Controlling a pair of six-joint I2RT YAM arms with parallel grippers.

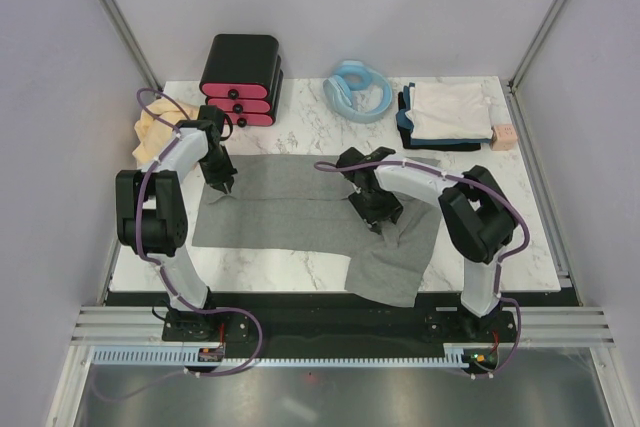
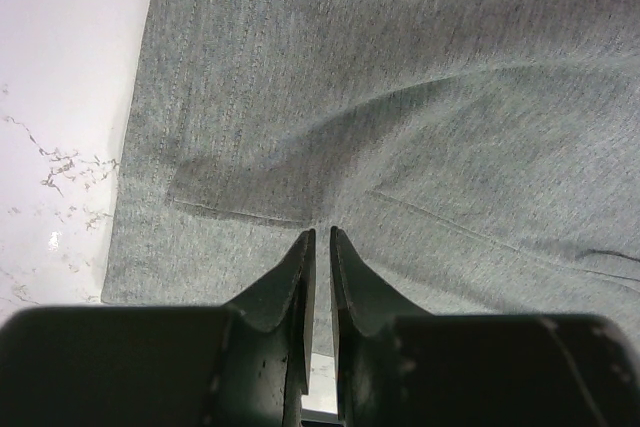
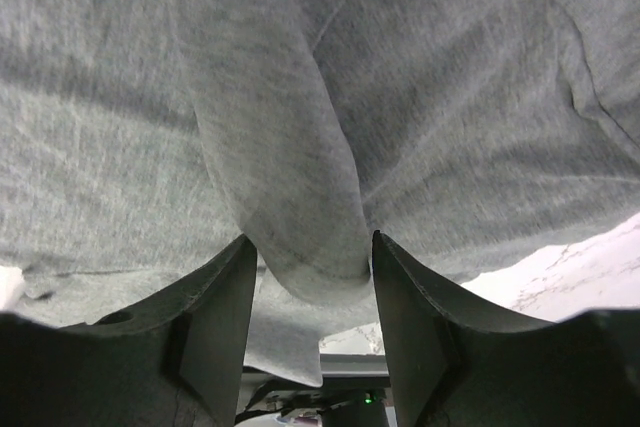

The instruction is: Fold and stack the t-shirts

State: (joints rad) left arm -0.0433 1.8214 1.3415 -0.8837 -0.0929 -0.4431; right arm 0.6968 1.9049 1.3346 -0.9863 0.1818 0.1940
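Left tool (image 2: 320,237) pinches the grey t-shirt (image 1: 300,212); right tool (image 3: 310,257) (jaws parted) straddles a fold.

Left hand (image 2: 320,239) points down, its fingers nearly together, pinching the grey shirt (image 1: 300,212). Right hand (image 3: 308,252) reaches in low, fingers apart with a fold of the shirt between them.
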